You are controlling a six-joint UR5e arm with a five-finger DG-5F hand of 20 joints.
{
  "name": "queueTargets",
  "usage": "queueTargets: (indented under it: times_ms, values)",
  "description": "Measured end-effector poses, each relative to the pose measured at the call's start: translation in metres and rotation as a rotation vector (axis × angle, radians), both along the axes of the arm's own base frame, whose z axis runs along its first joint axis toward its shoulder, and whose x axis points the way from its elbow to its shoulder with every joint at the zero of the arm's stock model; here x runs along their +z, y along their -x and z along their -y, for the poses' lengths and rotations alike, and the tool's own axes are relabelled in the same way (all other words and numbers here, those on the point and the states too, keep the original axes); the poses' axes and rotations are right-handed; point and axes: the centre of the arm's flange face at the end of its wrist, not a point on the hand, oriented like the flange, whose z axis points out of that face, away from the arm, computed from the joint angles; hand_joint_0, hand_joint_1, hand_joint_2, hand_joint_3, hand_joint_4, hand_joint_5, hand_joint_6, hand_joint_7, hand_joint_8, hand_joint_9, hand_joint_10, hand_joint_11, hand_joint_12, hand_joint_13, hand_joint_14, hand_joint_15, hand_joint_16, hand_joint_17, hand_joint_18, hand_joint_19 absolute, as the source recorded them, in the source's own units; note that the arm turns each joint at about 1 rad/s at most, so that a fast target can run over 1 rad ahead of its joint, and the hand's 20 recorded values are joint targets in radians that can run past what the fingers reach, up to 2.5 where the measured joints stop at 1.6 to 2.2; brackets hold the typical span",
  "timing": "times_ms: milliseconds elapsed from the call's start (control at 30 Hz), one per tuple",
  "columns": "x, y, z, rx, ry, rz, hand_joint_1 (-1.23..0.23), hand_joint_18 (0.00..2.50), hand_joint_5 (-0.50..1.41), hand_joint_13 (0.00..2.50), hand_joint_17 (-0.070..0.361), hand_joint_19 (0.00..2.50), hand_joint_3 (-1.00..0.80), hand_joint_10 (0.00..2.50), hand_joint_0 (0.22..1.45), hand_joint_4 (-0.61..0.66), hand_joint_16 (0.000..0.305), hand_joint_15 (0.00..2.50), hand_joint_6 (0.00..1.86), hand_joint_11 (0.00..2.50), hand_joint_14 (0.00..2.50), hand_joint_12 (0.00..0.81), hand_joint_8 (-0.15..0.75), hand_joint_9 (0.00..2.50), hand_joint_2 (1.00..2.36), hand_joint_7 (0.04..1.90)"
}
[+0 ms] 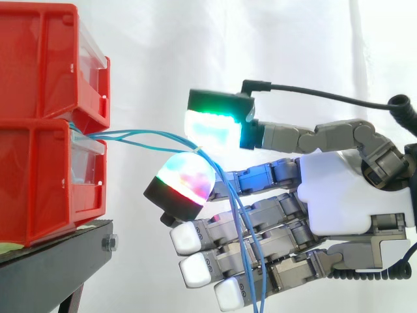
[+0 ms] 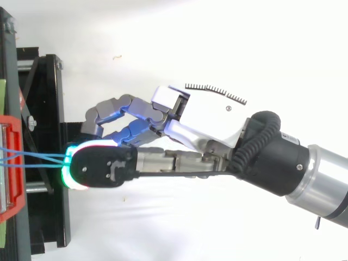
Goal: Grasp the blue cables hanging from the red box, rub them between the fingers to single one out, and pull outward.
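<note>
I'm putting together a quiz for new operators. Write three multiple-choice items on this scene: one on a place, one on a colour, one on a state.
1. Where do the blue cables leave the red bins?
A) top of the upper bin
B) the front, where the two bins meet
C) under the lower bin

2. The stand under the bins is
A) black
B) white
C) yellow

3. The hand is
A) open, clear of the cables
B) curled, empty
C) pinching the cables between its fingers

Answers:
1 B, the side view shows them emerging there.
2 A, its dark edge shows below the lower bin.
3 C, the cables are clamped there.
</note>
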Motion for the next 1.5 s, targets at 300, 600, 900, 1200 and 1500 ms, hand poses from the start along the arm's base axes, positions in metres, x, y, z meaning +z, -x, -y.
queueTargets:
  times_ms: [300,600,900,1200,1500]
  values:
    - [0.0002,0.0002,0.0000,0.000,0.001,-0.002,-0.66,0.63,-0.20,0.81,0.114,0.69,-0.19,0.02,0.58,0.17,0.051,0.66,0.90,0.61,0.02,0.394,0.290,0.80,1.02,1.02]
    - [0.0002,0.0002,0.0000,0.000,0.001,-0.002,-0.73,0.63,-0.21,0.80,0.110,0.67,-0.27,0.01,0.61,0.15,0.049,0.65,0.90,0.62,0.02,0.387,0.279,0.76,1.02,1.00]
    - [0.0001,0.0002,-0.0002,0.000,0.001,-0.002,-0.85,0.65,-0.21,0.78,0.110,0.65,-0.39,0.01,0.66,0.15,0.049,0.65,0.91,0.64,0.02,0.385,0.271,0.74,1.01,0.99]
    - [0.0000,0.0002,0.0000,0.000,0.001,-0.002,-0.88,0.71,-0.21,0.82,0.109,0.62,-0.45,0.01,0.71,0.15,0.049,0.63,0.91,0.61,0.02,0.382,0.274,0.76,1.00,0.97]
    - [0.0006,0.0000,0.0000,0.000,0.000,-0.001,-0.71,0.68,-0.19,0.82,0.111,0.66,-0.50,0.01,0.60,0.17,0.049,0.65,0.90,0.61,0.02,0.394,0.288,0.80,1.00,0.99]
